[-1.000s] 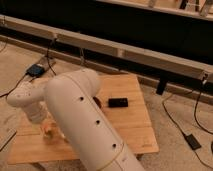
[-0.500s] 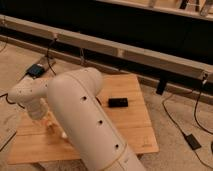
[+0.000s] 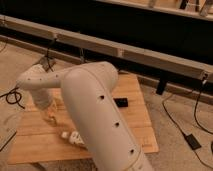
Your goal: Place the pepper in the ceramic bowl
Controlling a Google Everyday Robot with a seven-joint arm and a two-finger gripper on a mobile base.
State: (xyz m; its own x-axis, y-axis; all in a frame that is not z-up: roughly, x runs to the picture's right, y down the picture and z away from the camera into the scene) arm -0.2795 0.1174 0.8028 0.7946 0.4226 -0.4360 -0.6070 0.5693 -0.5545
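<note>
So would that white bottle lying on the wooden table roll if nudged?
Probably: the white bottle lies on its side on the flat wooden table, so a nudge may roll it. It looks small, so it is likely light. The hand hangs low over the table, up-left of it.

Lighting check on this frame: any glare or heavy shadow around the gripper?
Camera view: dim, warm light, no hard glare; the white arm is the brightest thing. The gripper hangs low over the left part of the wooden table, with no heavy shadow there; background near black.
</note>
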